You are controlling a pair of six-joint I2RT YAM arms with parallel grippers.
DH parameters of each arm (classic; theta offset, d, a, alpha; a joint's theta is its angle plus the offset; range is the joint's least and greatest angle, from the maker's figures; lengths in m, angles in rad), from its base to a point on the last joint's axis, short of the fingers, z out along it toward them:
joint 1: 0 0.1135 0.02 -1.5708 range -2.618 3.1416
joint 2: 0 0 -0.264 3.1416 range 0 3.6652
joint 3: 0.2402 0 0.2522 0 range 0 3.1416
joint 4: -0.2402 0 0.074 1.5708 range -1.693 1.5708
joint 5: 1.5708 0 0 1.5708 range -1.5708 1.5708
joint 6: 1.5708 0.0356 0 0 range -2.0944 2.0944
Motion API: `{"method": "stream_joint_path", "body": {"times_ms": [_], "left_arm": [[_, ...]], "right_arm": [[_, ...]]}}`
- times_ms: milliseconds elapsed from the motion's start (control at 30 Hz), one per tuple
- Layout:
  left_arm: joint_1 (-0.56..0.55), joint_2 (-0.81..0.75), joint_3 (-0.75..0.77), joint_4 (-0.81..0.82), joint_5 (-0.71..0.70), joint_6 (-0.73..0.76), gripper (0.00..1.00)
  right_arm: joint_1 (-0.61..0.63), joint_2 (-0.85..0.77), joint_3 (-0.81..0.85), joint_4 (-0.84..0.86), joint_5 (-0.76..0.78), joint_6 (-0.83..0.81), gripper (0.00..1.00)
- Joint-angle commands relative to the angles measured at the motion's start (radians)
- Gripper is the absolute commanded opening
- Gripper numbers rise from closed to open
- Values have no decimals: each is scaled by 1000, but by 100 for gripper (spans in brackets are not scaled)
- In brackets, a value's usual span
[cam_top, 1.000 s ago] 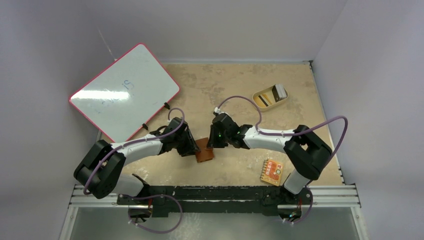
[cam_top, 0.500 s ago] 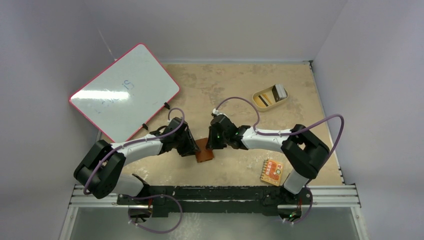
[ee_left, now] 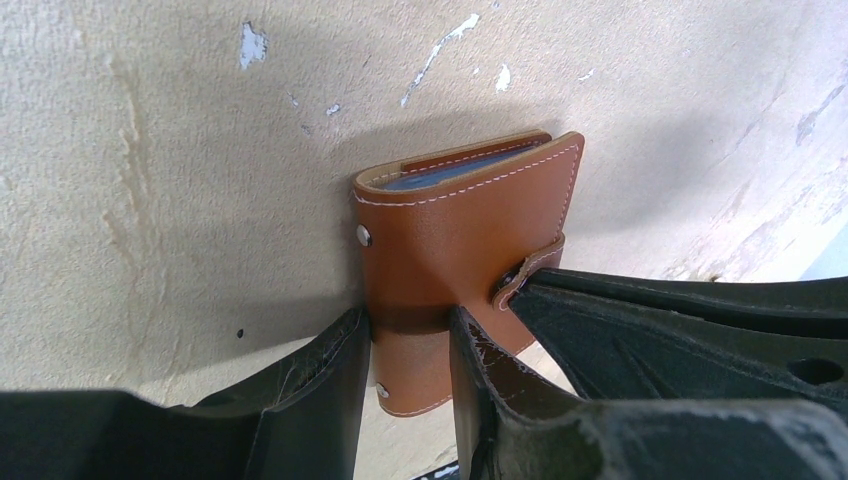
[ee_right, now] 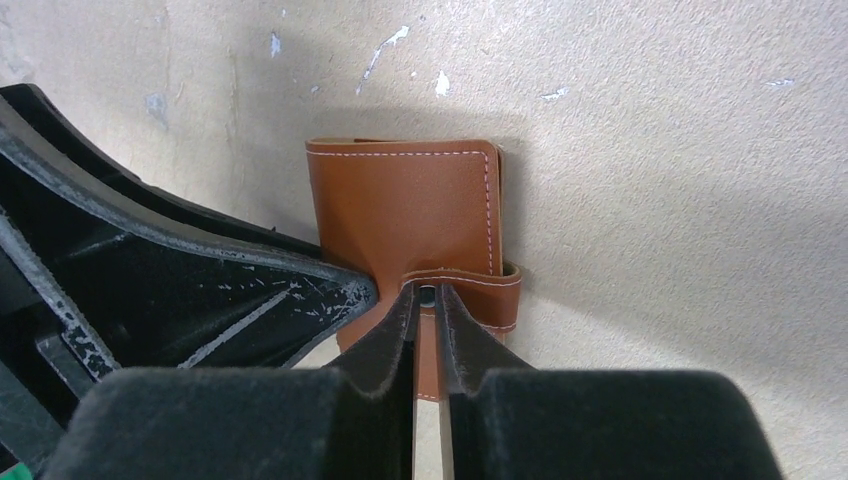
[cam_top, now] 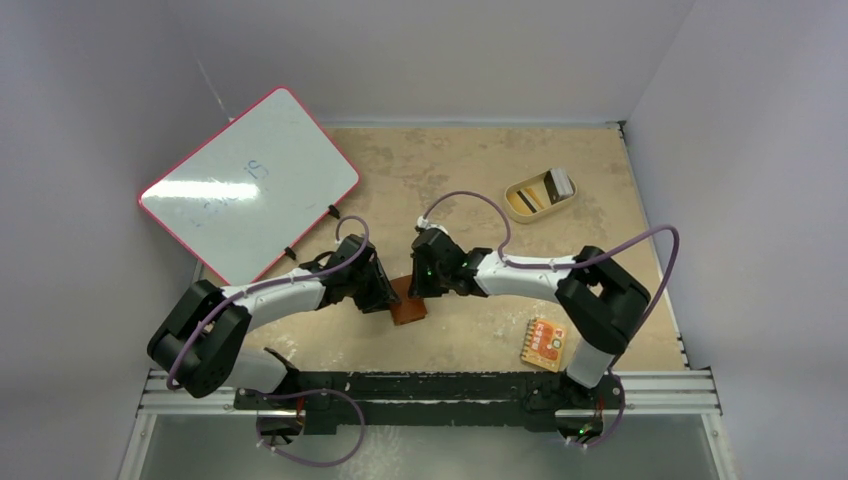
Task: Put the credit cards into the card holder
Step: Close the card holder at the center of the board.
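Observation:
The card holder (cam_top: 408, 305), a closed brown leather wallet, lies on the table between my two grippers. In the left wrist view my left gripper (ee_left: 408, 325) straddles the near part of the card holder (ee_left: 470, 230), with its fingers pressed against it. In the right wrist view my right gripper (ee_right: 426, 296) is pinched on the snap tab (ee_right: 470, 283) of the card holder (ee_right: 400, 210). The dark credit cards (cam_top: 549, 187) lie in a tan oval dish at the back right, far from both grippers. In the top view my left gripper (cam_top: 385, 293) and right gripper (cam_top: 424, 287) face each other.
A red-framed whiteboard (cam_top: 250, 185) leans at the back left. The tan dish (cam_top: 510, 193) stands at the back right. An orange-red spiral-bound notebook (cam_top: 545, 343) lies near the right arm's base. The right gripper's finger (ee_left: 650, 320) crowds the wallet's tab side.
My right gripper has shifted slightly left, closer over the wallet's tab. The left arm and the wallet have barely moved.

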Motion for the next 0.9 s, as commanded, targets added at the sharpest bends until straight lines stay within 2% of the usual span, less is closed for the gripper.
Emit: {"method": "stream_joint_path", "body": {"times_ms": [0,300,533,733,867], "left_arm": [[-11,-2,-8,-8,-33,4,35],[-11,-11,-14,-2,-39,4,35],[-9,-80,-21,-41,-85,-20,34],[20,-192,7,-101,-143,-24,35],[30,-279,72,-200,-250,1,40]], "right_arm": [[34,71,61,-147,37,-23,8],[88,183,145,-281,82,-30,6],[134,252,172,-359,112,-21,5],[128,187,187,-354,147,-2,8],[70,84,203,-293,179,-47,12]]}}
